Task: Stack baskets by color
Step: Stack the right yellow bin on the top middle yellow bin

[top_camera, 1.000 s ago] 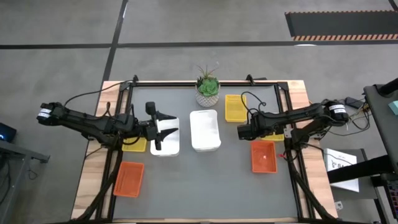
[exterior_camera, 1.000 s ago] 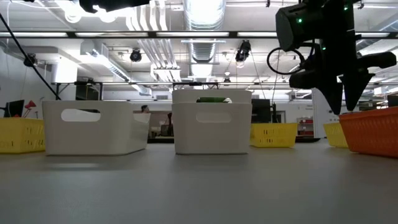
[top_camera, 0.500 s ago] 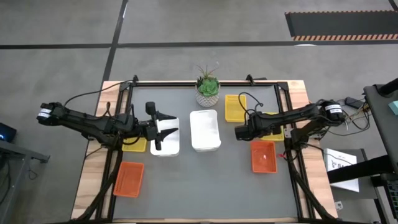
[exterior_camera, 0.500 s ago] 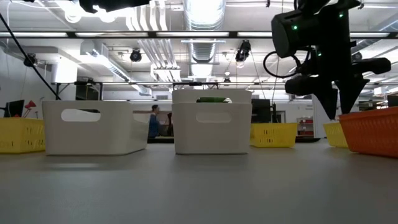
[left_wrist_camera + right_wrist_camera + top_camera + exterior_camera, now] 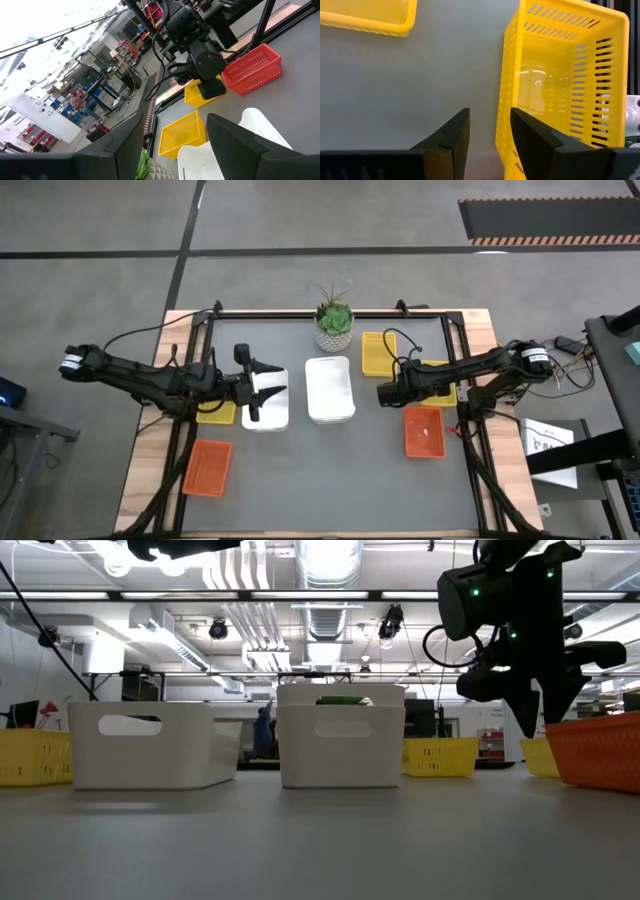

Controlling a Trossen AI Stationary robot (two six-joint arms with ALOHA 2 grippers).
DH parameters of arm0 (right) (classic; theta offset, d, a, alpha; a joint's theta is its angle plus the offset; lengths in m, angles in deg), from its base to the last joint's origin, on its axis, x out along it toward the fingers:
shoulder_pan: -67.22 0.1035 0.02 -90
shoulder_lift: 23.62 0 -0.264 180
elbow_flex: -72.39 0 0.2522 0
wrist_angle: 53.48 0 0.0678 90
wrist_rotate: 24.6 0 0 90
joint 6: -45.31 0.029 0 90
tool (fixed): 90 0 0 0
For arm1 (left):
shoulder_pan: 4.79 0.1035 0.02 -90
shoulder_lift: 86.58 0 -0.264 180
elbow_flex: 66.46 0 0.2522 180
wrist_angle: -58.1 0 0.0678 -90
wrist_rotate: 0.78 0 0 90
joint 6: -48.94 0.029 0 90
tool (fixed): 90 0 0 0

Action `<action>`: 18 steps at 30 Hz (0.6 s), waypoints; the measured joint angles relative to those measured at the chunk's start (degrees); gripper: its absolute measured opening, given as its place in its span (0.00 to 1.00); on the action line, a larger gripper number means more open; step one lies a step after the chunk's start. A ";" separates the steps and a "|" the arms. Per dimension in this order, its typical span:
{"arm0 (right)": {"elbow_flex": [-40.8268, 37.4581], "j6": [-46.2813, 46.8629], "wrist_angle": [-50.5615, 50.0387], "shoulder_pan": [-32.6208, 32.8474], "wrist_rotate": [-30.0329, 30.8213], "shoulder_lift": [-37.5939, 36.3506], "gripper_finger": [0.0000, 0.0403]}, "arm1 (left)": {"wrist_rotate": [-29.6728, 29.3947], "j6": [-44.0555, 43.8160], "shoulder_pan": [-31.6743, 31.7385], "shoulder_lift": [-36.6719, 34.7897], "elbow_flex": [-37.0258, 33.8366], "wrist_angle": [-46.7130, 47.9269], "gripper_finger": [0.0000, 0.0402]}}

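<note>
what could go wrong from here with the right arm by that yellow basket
The right gripper has its open fingers beside the near wall of the yellow basket, not clearly astride it; closing now might push the basket instead of pinching it. The orange basket sits close by and could get bumped. The left gripper hangs open over a white basket.

bright even overhead strip lighting, soft shadows, glare in window.

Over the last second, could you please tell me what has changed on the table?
The right gripper has crept slightly toward the table's middle, away from the yellow basket beneath its arm, holding nothing. The left gripper, above a white basket, and all baskets stayed put.
</note>
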 joint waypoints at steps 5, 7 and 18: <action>0.02 -0.04 0.07 0.00 0.02 0.00 0.33 | 0.01 -0.06 0.00 0.00 0.00 0.00 0.50; 0.00 -0.17 0.05 0.00 0.02 0.00 0.33 | 0.01 -0.06 0.00 0.00 0.00 0.00 0.50; -0.78 2.05 -4.26 -0.02 2.90 -0.04 0.29 | 0.01 -0.05 0.00 0.02 0.00 0.02 0.50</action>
